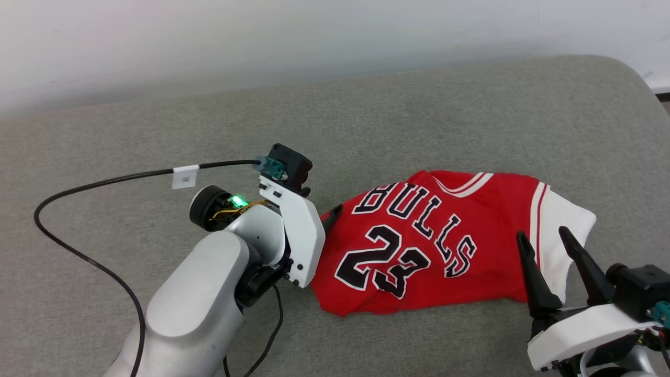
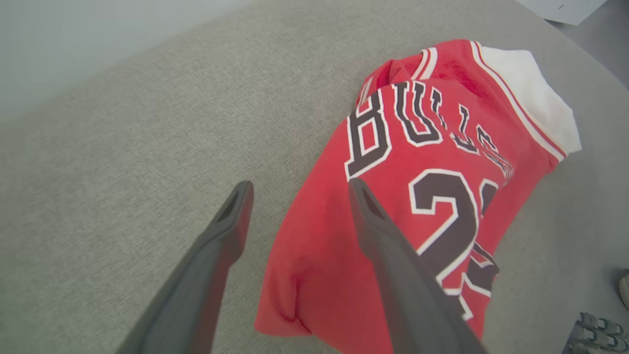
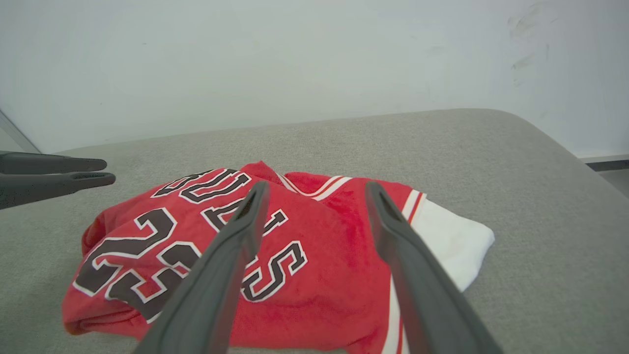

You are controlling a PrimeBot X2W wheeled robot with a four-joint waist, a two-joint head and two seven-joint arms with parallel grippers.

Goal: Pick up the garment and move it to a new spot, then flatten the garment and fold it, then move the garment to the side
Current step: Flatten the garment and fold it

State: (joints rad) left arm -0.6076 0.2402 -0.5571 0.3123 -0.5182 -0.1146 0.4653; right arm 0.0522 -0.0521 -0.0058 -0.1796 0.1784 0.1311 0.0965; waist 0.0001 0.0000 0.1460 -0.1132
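The garment [image 1: 419, 241], a red jersey with black "BULLS" and "23" facing up, lies bunched on the grey cushion, one white sleeve [image 1: 562, 235] spread at its right end. My left gripper [image 1: 331, 215] sits at the garment's left edge, largely hidden behind its white wrist. In the left wrist view this left gripper [image 2: 300, 187] is open, one finger over the red cloth [image 2: 324, 255] and the other over bare cushion. My right gripper [image 1: 544, 241] stands open over the sleeve end, and the right wrist view shows this right gripper [image 3: 317, 189] with nothing between its fingers above the garment [image 3: 319, 275].
The grey cushion [image 1: 366, 120] runs wide to the back and left, with a rounded corner at the far right [image 1: 638, 78]. A pale wall [image 1: 314, 36] stands behind it. A black cable [image 1: 104, 183] loops over the cushion left of my left arm.
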